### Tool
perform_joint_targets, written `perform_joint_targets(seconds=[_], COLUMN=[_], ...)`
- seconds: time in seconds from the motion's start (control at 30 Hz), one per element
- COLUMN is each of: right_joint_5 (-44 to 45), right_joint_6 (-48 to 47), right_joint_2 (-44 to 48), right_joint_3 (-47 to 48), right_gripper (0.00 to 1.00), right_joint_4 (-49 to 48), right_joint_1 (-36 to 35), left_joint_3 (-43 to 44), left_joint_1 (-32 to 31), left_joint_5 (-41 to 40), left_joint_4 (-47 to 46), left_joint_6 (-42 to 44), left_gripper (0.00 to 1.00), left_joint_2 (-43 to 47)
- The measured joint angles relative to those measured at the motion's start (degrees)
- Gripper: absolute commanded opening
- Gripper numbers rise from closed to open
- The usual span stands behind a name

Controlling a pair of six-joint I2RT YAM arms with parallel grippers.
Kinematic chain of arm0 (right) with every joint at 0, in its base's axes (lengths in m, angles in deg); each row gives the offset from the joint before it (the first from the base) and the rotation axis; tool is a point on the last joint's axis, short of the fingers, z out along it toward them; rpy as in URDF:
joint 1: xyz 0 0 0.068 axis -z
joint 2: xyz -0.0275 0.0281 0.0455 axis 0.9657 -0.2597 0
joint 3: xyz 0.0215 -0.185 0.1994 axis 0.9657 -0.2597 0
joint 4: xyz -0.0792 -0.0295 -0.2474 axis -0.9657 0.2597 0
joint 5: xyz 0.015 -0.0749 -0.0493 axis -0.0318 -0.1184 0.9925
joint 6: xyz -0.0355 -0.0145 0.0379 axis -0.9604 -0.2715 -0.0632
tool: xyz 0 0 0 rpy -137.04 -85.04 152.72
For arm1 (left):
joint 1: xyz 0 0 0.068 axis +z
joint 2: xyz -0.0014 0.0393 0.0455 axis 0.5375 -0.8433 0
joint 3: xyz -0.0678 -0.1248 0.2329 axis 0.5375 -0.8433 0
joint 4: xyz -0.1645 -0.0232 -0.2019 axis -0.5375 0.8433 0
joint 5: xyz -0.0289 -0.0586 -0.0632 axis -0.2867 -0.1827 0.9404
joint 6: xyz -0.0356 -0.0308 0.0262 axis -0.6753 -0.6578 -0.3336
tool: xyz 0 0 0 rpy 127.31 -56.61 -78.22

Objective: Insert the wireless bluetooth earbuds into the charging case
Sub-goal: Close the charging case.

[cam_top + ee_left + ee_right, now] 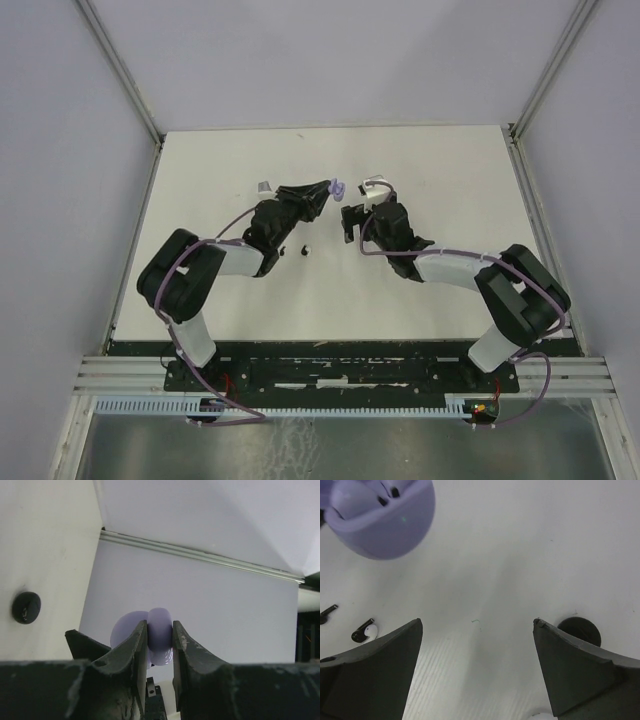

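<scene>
Two loose earbuds point(364, 632) lie on the table point(520, 555) at the right wrist view's lower left. Left hand point(160, 627) pinches the lilac charging case point(385, 530) tight, held off the table at upper left. Right hand point(477, 625) gapes wide, empty, a black disc point(580, 630) near its right finger.

Overhead view looking down, close wrist views sharing lilac case point(395, 530)

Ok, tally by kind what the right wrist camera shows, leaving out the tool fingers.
Lilac charging case: 1
Loose earbuds: 2
Black disc: 1
White piece at bottom edge, kind unclear: 1
Total: 5
</scene>
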State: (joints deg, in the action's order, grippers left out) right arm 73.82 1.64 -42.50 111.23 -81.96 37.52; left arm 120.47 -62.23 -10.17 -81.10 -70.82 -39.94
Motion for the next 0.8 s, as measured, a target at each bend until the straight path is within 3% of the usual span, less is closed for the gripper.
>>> perform_joint_targets(seconds=[0.3, 0.8], right_joint_5=[-3.26, -2.8], right_joint_6=[-1.07, -1.51], right_joint_2=[-6.05, -10.73], right_joint_3=[-4.68, -2.34], right_gripper=[1.0, 0.99], right_joint_4=[-20.31, -26.14], right_joint_1=[-0.68, -2.82], left_joint_3=[1.75, 3.58], left_joint_1=[-1.84, -2.69], left_joint_5=[-5.53, -6.86], left_joint_4=[18.27, 25.92], left_joint_6=[0.0, 0.02], left_gripper=[0.03, 0.03], left_joint_2=[2.73, 2.93])
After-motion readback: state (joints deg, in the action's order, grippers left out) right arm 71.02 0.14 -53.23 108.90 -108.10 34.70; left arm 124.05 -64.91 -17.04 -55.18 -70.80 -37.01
